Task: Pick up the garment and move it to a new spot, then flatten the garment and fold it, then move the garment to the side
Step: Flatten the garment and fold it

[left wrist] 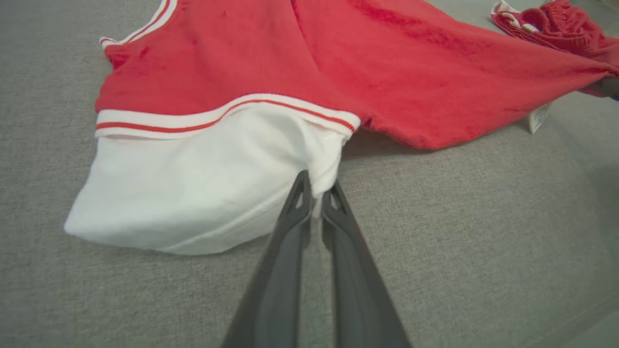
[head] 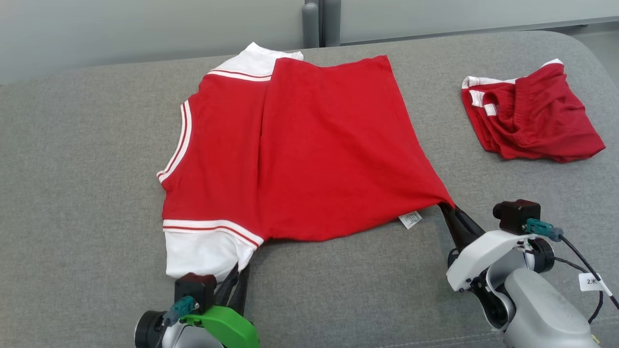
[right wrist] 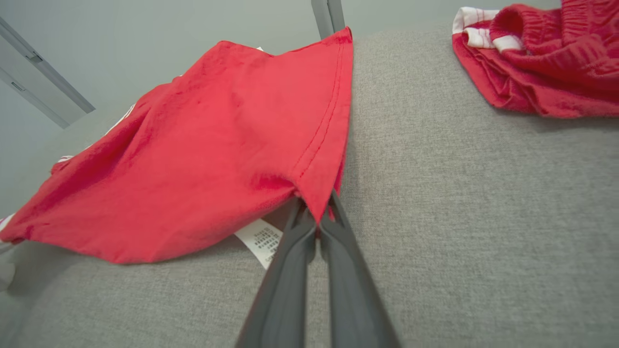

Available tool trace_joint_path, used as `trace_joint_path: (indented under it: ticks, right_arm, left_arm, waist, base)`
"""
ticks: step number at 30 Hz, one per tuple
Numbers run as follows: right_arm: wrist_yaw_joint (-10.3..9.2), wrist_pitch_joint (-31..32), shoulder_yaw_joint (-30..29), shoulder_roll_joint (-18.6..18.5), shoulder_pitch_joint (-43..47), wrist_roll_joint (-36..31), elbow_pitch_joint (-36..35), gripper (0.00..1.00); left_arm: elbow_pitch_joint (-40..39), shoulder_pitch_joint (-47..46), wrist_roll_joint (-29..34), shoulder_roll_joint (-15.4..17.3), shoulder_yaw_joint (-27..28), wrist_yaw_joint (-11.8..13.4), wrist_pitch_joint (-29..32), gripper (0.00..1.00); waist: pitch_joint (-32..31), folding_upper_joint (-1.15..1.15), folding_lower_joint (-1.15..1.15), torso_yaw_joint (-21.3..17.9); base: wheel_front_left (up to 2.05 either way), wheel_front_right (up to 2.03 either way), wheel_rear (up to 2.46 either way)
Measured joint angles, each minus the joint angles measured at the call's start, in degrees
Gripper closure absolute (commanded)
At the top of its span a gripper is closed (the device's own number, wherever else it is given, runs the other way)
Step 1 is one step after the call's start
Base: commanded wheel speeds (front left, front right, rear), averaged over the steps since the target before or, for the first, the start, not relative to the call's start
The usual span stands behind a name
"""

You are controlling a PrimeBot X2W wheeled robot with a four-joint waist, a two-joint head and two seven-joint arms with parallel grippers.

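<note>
While the red shirt (head: 309, 145) lies mid-cushion spread out, flattening looks underway; the move aside is not yet done. Grips: left tool (head: 240, 273) pinches the white sleeve (head: 203, 251) at 7 o'clock, right tool (head: 447, 209) pinches the hem corner at 4 o'clock. Soft knit, ribbed striped trim; coarse grey woven cushion (head: 87, 203).

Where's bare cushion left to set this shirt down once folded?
Widest: bare cushion left of the shirt. Narrower: the gap between shirt and shorts, and the front strip between left gripper and right gripper, both shut on the shirt. Crowded: right end, around shorts.
</note>
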Motion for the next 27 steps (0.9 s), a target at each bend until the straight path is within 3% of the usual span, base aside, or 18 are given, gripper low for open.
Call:
trace_joint_path:
  ticks: [11, 12, 13, 14, 15, 16, 17, 18, 27]
  right_arm:
    - [0.0, -0.25, 0.24, -0.18, 0.67, 1.34, 5.34, 1.0]
    - [0.0, -0.34, 0.25, -0.24, 0.66, 1.29, 5.67, 1.0]
    - [0.0, -0.42, 0.26, -0.33, 0.66, 1.14, 6.02, 0.81]
    - [0.0, -0.43, 0.32, -0.44, 0.66, 0.97, 6.34, 0.71]
    - [0.01, -0.43, 0.33, -0.54, 0.65, 0.91, 6.62, 0.54]
    - [0.01, -0.44, 0.33, -0.57, 0.64, 0.91, 6.83, 0.35]
    - [0.01, -0.48, 0.33, -0.56, 0.62, 0.91, 7.03, 0.04]
    - [0.01, -0.48, 0.34, -0.56, 0.6, 0.91, 7.21, 0.0]
    - [0.0, -0.75, 0.35, -1.41, 0.65, 0.82, 8.33, 0.0]
  left_arm:
    - [3.47, 0.24, -0.4, -0.4, -1.27, -0.37, 0.76, 1.0]
    - [3.52, 0.23, -0.44, -0.46, -1.33, -0.45, 0.75, 0.69]
    - [3.5, 0.23, -0.65, -0.51, -1.37, -0.88, 0.67, 0.38]
    - [3.5, 0.23, -0.71, -0.53, -1.56, -1.08, 0.67, 0.05]
    - [3.55, 0.23, -0.76, -0.6, -1.7, -1.41, 0.68, 0.0]
    - [3.61, 0.23, -0.98, -0.7, -1.8, -1.65, 0.68, 0.0]
    - [3.67, 0.23, -1.32, -0.78, -2.02, -2.22, 0.66, 0.0]
    - [3.75, 0.23, -1.64, -0.82, -2.18, -2.46, 0.62, 0.0]
    - [3.52, 0.23, -4.3, -1.12, -0.96, -3.31, -1.41, 0.0]
  waist:
    - [-0.05, 0.0, 0.0, -0.24]
    - [-0.03, 0.0, 0.0, -0.22]
    - [-0.01, 0.0, 0.0, -0.18]
    - [0.0, 0.0, 0.0, -0.14]
    - [0.01, 0.0, 0.0, -0.08]
    - [0.01, 0.0, 0.0, -0.02]
    - [0.0, 0.0, 0.0, 0.04]
    - [-0.01, 0.0, 0.0, 0.1]
    - [-0.57, 0.0, 0.0, 0.39]
  base:
    - [0.0, 0.0, 0.0]
    - [0.0, 0.0, 0.0]
    - [0.0, 0.0, 0.0]
    - [0.0, 0.0, 0.0]
    - [0.0, 0.0, 0.0]
    - [0.0, 0.0, 0.0]
    - [0.0, 0.0, 0.0]
    - [0.0, 0.0, 0.0]
    - [0.0, 0.0, 0.0]
